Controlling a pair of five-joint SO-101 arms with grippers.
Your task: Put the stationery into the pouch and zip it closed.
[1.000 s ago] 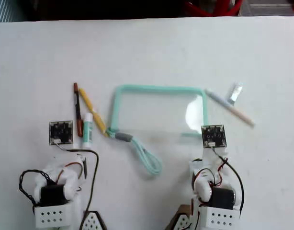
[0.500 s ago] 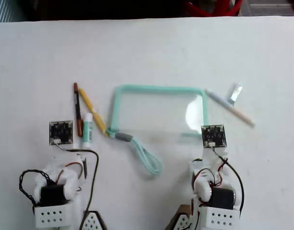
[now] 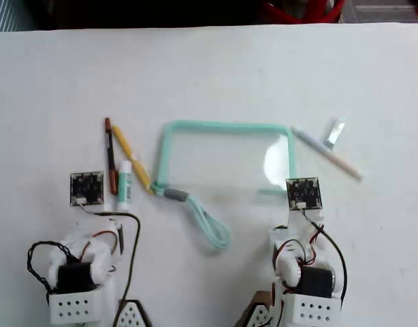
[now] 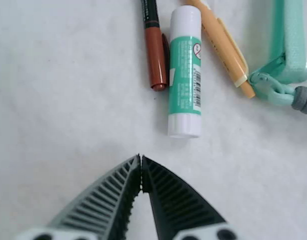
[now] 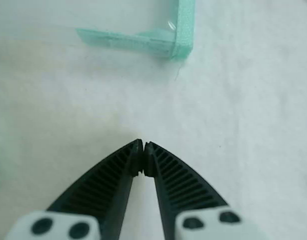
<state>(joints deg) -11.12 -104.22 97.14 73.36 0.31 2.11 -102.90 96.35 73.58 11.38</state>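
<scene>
The left claw is hanging low over the bench with its ribbed jaws pressed together and nothing between them. The right claw is doing the same, closed and empty. Both arms are sitting folded at the near edge, which looks like a starting pose, so no item is in the pouch yet.

Just ahead of the left claw, the green-and-white glue stick is lying with its flat end towards the tips. This is probably the easiest first pick. The brown pen is lying tight against one side of it. The orange pen is angling in on the other side, with its tip nearly meeting the pouch's clasp, so the jaws have little room to straddle the stick.

The clear, mint-edged pouch is lying flat between the two arms, its near corner just ahead of the right claw. Its looped strap is trailing towards the near edge. Whether the zip is open cannot be told from here.

Just off the pouch's right end, a pastel pen is lying diagonally with a small silvery piece beside it. Wide bare bench is surrounding them on every side, giving room for approach.
</scene>
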